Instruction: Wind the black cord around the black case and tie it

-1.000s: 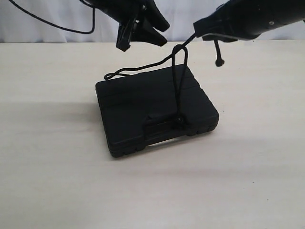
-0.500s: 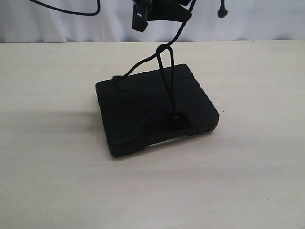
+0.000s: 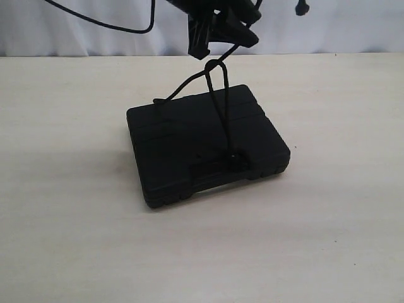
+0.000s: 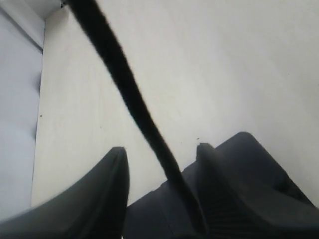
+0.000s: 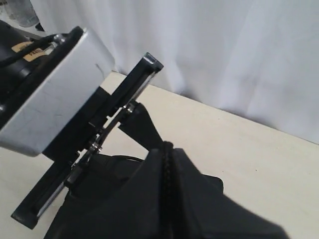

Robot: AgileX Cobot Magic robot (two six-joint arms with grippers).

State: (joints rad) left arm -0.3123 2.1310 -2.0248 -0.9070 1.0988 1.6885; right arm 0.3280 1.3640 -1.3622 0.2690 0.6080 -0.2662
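Observation:
The black case point(image 3: 189, 145) lies flat in the middle of the table. The black cord point(image 3: 221, 107) rises taut from the case's handle side in a narrow loop to a crossing just below my left gripper point(image 3: 225, 47); one strand trails over the case's back edge. In the left wrist view the left gripper point(image 4: 162, 148) is open, and the cord point(image 4: 124, 89) runs between its fingers point(image 4: 112, 172) unpinched, with the case point(image 4: 254, 169) below. My right gripper point(image 5: 168, 147) is shut on the cord point(image 5: 169, 174) and sits above the exterior view's top edge. The cord's knotted end point(image 3: 302, 9) dangles there.
A white curtain point(image 3: 353, 25) closes off the far edge of the pale table point(image 3: 76, 240). A glossy arm cable point(image 3: 101, 22) hangs at the top left. The left arm's wrist housing point(image 5: 55, 94) stands close beside the right gripper.
The right gripper has risen out of the exterior view with the cord, drawing the loop tall and taut. The left gripper has moved right until the cord passes between its jaws.

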